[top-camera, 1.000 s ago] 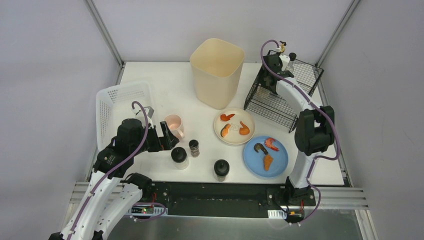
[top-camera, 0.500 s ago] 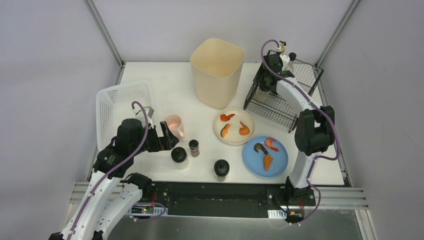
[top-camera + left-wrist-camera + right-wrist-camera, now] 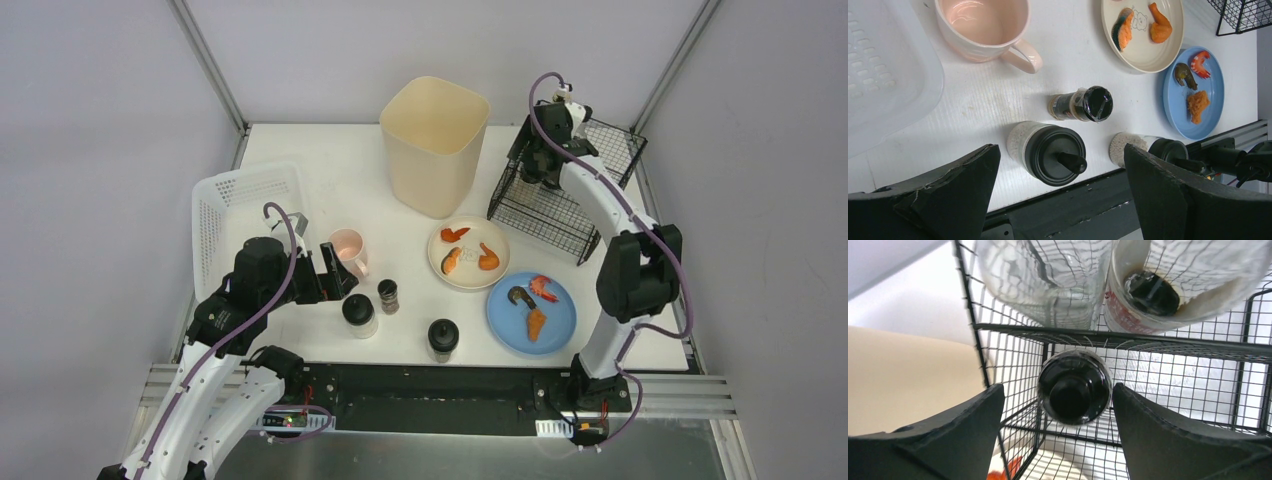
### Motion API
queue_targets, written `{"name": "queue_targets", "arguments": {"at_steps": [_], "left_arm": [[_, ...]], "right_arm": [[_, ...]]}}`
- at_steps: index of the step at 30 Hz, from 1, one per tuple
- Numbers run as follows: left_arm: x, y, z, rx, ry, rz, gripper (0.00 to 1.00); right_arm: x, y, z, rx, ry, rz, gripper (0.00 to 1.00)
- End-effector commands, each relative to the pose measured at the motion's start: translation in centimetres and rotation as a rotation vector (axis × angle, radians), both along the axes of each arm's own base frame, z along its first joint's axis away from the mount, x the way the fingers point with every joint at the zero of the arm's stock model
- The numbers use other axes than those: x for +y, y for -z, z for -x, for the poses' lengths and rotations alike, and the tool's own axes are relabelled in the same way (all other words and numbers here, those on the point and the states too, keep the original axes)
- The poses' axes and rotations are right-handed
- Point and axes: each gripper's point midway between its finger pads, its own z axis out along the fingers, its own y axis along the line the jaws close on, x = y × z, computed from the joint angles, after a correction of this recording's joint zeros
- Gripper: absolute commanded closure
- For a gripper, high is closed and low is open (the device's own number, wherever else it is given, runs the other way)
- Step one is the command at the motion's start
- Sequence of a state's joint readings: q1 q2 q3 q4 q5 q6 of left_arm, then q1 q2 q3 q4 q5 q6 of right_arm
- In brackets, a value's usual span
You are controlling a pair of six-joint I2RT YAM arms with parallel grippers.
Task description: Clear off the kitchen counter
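From the left I see the white basket (image 3: 235, 210) on the counter (image 3: 330, 165), then my left claw (image 3: 338, 270) spread wide by the pink mug (image 3: 348, 247) and a black-capped jar (image 3: 1053, 150); far right, my right claw (image 3: 533, 172) stands apart around a dark-capped bottle (image 3: 1074, 386) in the wire rack (image 3: 590, 215), a gap on each side
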State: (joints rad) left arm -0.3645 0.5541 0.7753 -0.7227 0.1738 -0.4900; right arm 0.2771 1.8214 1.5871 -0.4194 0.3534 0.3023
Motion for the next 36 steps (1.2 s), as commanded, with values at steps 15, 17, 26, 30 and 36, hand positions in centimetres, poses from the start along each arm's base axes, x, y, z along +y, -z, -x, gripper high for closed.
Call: {"name": "queue_targets", "arguments": {"at_steps": [15, 17, 26, 30, 36], "left_arm": [[0.0, -0.3, -0.1, -0.004, -0.003, 0.011, 0.0], [-0.1, -0.2, -0.1, 0.002, -0.004, 0.01, 0.0], [0.1, -0.1, -0.2, 0.001, -0.01, 0.006, 0.0], [0.1, -0.1, -0.3, 0.002, -0.016, 0.003, 0.0], [0.1, 0.0, -0.3, 0.004, -0.014, 0.002, 0.0]], "right_arm": [[4.3, -7.4, 12.8, -0.133, -0.276, -0.102, 0.14], [5.5, -7.2, 14.8, -0.122, -0.338, -0.128, 0.12], [11.1, -5.3, 23.4, -0.033, -0.607, -0.201, 0.08], [13.1, -3.7, 26.7, 0.019, -0.709, -0.175, 0.03], [15.7, -1.5, 30.5, 0.062, -0.826, -0.153, 0.01]]}}
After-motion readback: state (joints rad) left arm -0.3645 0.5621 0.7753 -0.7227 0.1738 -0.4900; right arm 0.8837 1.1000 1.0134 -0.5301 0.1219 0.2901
